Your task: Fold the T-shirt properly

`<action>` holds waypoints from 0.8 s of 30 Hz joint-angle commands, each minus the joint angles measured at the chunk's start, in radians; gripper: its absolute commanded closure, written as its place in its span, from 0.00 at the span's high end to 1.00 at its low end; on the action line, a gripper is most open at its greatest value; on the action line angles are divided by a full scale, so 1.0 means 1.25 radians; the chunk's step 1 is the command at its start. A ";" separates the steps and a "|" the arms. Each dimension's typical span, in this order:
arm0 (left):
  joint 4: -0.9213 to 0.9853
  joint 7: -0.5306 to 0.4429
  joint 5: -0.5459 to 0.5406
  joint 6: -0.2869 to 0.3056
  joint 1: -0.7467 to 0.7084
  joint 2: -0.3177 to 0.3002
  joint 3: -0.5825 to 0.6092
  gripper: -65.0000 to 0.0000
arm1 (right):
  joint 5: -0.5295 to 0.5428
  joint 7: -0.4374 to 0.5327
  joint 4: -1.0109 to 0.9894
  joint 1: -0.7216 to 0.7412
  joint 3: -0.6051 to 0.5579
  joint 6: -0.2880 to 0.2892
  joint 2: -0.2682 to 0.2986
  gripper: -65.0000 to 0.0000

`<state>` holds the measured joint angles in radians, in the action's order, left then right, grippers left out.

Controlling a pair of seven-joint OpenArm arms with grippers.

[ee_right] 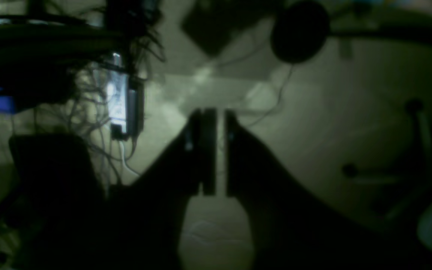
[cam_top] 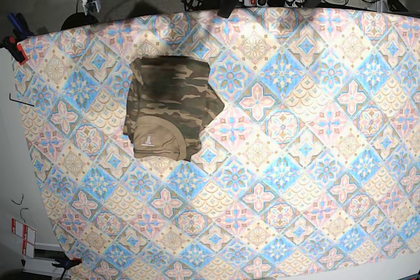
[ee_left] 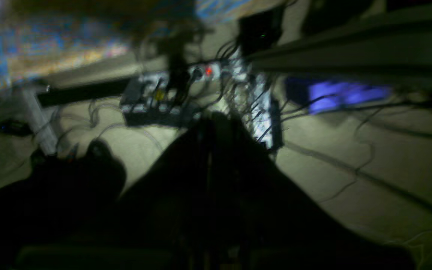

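One folded T-shirt on one tablecloth; two grippers closed, empty.

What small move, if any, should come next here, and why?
Probably none beyond bringing both arms to rest. The T-shirt already lies as a compact folded bundle on the tablecloth, neck label up. The left gripper and right gripper are shut on nothing, facing the floor and cables off the table. One flap juts out on the bundle's right; tucking it would be the only touch-up.
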<state>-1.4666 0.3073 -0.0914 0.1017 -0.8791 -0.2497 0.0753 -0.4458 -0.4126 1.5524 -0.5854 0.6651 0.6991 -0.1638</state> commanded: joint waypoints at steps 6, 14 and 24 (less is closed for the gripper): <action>0.148 -0.001 -0.001 0.096 0.118 -0.030 0.043 0.00 | 0.005 0.013 -0.106 0.079 0.074 -0.001 0.005 0.04; 0.331 -0.006 0.000 0.157 0.235 -0.035 0.046 0.00 | 0.005 0.015 -0.202 0.109 0.113 -0.001 0.005 0.04; 0.652 -0.114 0.139 0.208 0.413 -0.005 0.045 0.00 | 0.005 0.145 -0.526 0.206 0.108 -0.036 0.005 0.04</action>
<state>-0.6453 0.1673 0.0902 0.3531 -0.3561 -0.2523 0.1314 -0.4351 -0.2199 0.8883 -0.3008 0.7959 0.6491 -0.1581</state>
